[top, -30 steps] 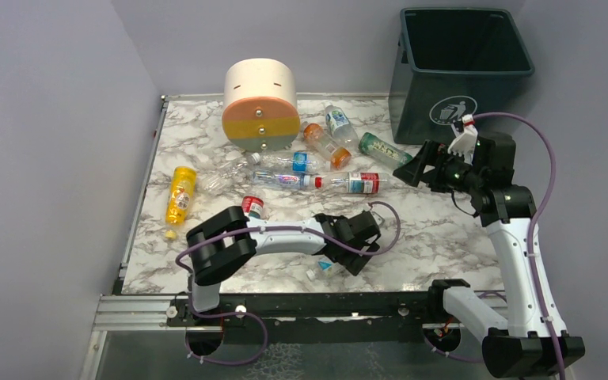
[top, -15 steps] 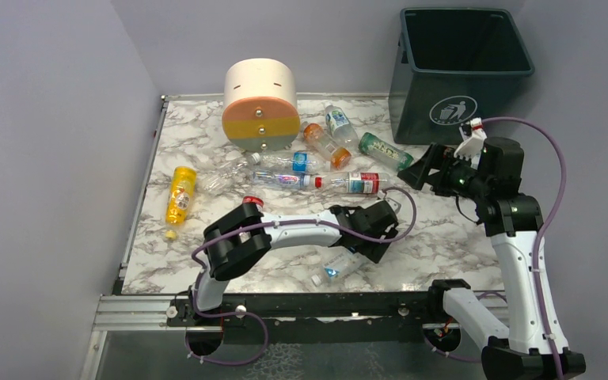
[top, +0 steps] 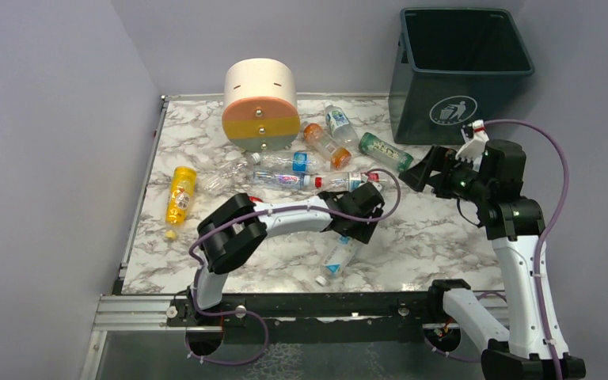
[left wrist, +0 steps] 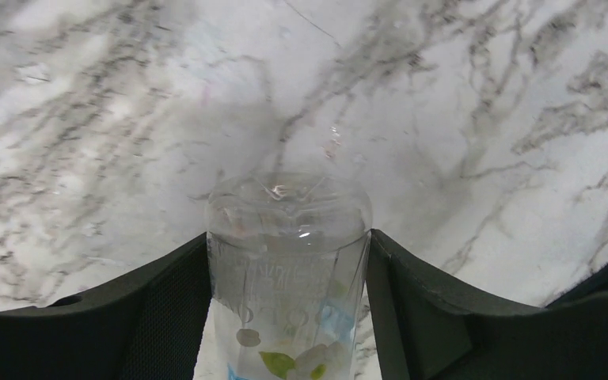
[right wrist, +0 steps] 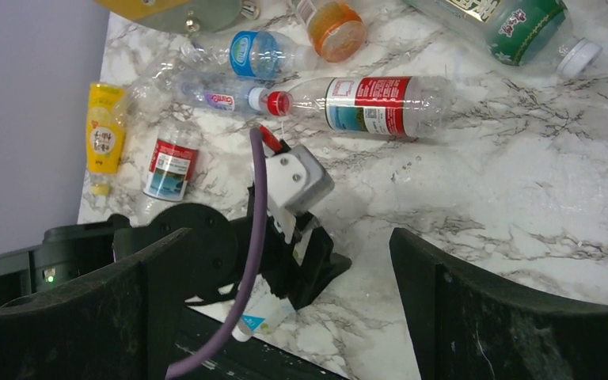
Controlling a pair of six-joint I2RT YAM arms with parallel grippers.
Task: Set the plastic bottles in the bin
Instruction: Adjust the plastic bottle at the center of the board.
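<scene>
Your left gripper (left wrist: 286,237) has narrowed since a second ago and now presses both fingers against the clear bottle (top: 339,256) (held up off the marble table (top: 443,237), well apart from the bin (top: 416,99)).

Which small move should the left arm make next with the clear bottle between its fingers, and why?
Probably keep the left gripper closed and go on lifting. In the wrist view its fingers stand against both sides of the clear bottle, and the bottle is held up off the table.
</scene>
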